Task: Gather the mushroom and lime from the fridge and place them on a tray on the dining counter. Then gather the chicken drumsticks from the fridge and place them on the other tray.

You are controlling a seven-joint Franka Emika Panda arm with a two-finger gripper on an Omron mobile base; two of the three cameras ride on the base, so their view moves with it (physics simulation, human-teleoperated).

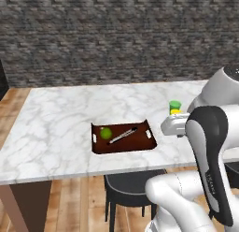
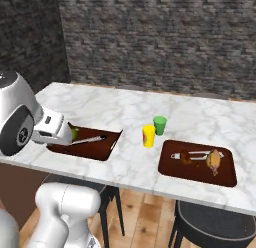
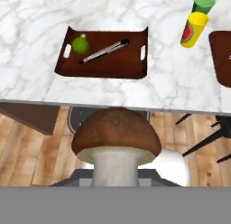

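Observation:
A brown-capped mushroom (image 3: 116,137) with a pale stem stands close before the hand camera, and my gripper (image 3: 115,173) is shut on its stem, which hides the fingertips. The hand hovers at the counter's near edge, short of the left tray (image 3: 101,72). That dark brown tray (image 1: 123,149) holds a green lime (image 1: 106,132) and a metal utensil (image 1: 122,134). In the hand view the lime (image 3: 80,44) lies in the tray's far left corner. The other tray (image 2: 225,179), to the right, carries a chicken drumstick (image 2: 215,161) and another utensil. The fridge is out of view.
A green cup (image 2: 160,125) and a yellow cup (image 2: 148,136) stand between the two trays on the marble counter (image 1: 56,128). Dark stools (image 1: 130,184) sit under the counter's near edge. A brick wall runs behind the counter.

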